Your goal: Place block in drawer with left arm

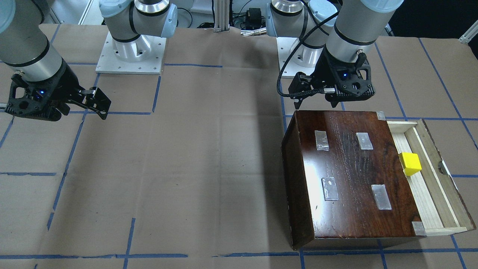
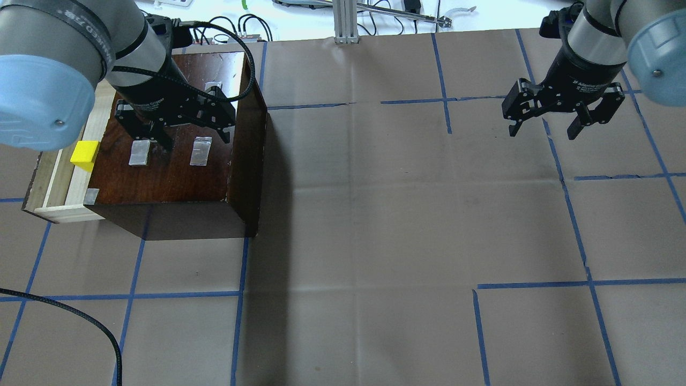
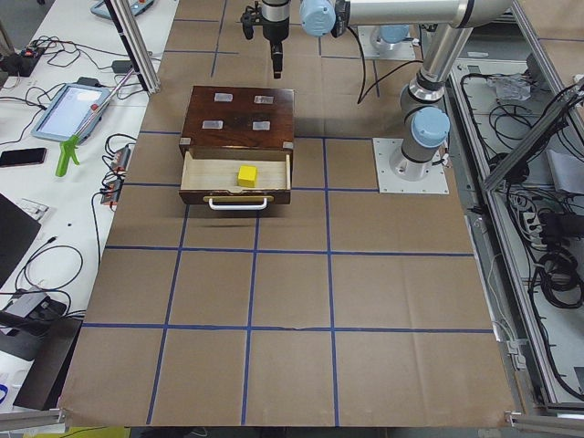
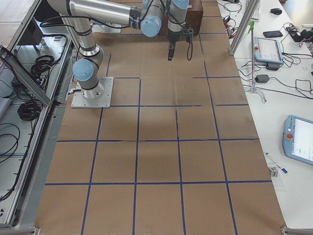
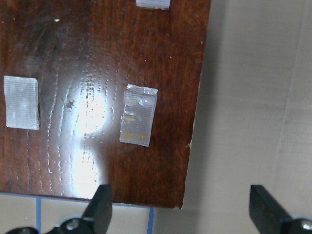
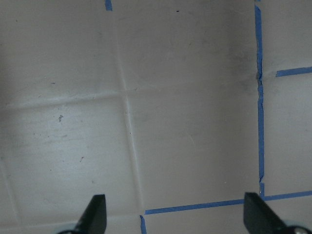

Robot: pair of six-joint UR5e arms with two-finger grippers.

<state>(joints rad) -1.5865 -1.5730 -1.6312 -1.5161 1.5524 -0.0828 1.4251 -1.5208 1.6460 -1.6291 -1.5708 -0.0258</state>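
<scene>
The yellow block (image 1: pixel 410 163) lies in the pulled-out drawer (image 1: pixel 422 198) of the dark-brown cabinet (image 1: pixel 351 175). The block also shows in the overhead view (image 2: pixel 84 155) and the exterior left view (image 3: pixel 246 174), resting on the drawer's pale floor (image 2: pixel 59 182). My left gripper (image 2: pixel 194 134) hangs open and empty above the cabinet's top, near its edge away from the drawer. In the left wrist view (image 5: pixel 180 204) its jaws are wide apart over the glossy top (image 5: pixel 97 73). My right gripper (image 2: pixel 542 128) is open and empty over bare table far from the cabinet; it also shows in the right wrist view (image 6: pixel 173 214).
Several grey tape patches (image 1: pixel 322 140) sit on the cabinet top. Blue tape lines (image 2: pixel 144 295) grid the brown paper table. Both arm bases (image 1: pixel 130 52) stand at the robot's edge. A black cable (image 2: pixel 102 332) loops beside my left gripper.
</scene>
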